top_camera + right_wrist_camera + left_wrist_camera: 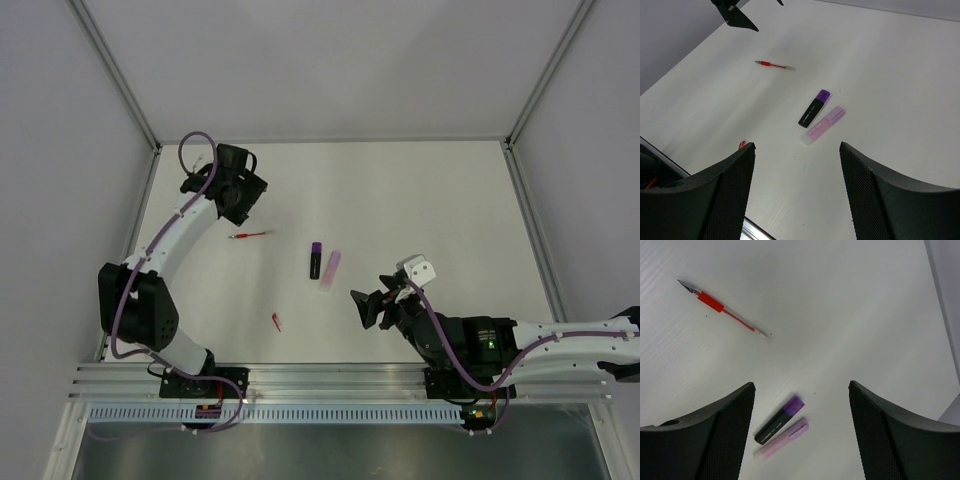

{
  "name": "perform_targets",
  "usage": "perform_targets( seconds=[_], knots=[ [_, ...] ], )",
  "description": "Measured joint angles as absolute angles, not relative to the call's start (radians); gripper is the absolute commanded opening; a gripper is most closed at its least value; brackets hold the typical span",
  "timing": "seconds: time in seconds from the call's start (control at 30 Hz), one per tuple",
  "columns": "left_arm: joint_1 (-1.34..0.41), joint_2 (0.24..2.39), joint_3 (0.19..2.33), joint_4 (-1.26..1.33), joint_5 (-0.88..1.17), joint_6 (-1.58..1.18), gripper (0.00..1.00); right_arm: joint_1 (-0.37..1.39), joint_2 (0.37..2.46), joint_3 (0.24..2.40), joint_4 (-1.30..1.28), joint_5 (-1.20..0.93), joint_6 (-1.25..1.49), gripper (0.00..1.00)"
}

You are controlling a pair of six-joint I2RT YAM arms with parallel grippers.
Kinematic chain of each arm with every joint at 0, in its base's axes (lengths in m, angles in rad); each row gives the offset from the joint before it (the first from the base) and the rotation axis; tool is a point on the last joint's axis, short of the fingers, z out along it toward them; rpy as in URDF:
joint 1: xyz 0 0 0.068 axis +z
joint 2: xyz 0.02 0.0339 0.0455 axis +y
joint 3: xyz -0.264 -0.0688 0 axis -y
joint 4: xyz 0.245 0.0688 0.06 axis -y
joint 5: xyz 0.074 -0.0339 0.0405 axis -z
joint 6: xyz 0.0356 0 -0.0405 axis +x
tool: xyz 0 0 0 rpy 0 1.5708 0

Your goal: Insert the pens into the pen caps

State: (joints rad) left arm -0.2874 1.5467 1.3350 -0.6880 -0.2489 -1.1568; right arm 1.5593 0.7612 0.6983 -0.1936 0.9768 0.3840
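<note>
From above, the lilac marker [330,270] lies mid-table. The dark highlighter [315,260], a black body with a purple end, lies parallel just to its left. The thin red pen [250,235] is well to the marker's left, and the tiny red cap [277,321] lies left of the marker, nearer the arm bases. The left gripper [245,195] hangs beyond the red pen. The right gripper [365,303] sits near the marker's right.

In the left wrist view the fingers [725,435] are spread wide with nothing between them. Marker and dark highlighter show low in the gap.

In the right wrist view the fingers [725,195] are also wide and empty. Marker and dark highlighter lie side by side ahead.

All of it looks like light, stiff, smooth plastic that is likely to roll. The marker is probably best pinched across mid-barrel. The red pen lies thin and low, so its thicker red grip section seems the surest hold.

Count: one pen, one marker, one highlighter, one cap — four loose pieces.
</note>
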Motion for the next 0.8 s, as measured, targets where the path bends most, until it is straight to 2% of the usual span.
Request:
perform_targets(
  seconds=[0.23,0.8],
  knots=[
    [-0.244,1.833,1.52,-0.873,-0.195,-1.301,0.78,1.559,0.755,0.7,-0.199,0.976,0.384,0.74],
    [-0.207,2.009,1.423,-0.824,-0.137,-1.477,0.67,1.559,0.781,0.712,-0.205,0.965,0.382,0.74]
  ],
)
